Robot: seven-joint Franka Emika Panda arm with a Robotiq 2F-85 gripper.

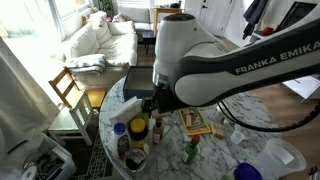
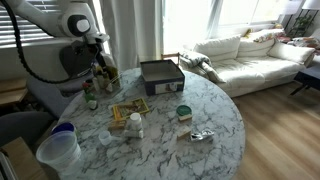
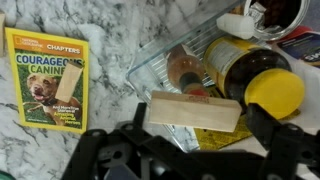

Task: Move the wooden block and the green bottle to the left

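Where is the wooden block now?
In the wrist view the wooden block is low in the centre, between the gripper fingers, right of the book and beside the yellow-capped bottle.

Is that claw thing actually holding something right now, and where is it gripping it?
No, it is open and holding nothing: the flat tan wooden block only appears between the fingers of the claw in the wrist view, and lies below them.

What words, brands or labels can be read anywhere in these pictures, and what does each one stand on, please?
"FRANKA EMIKA": on the robot arm in an exterior view.
"NATIONAL GEOGRAPHIC", "CHAPTERS", "COURAGEOUS CANINE": on the yellow book in the wrist view.
Labels on the jars and bottles are too blurred to read.
The wooden block shows no text.
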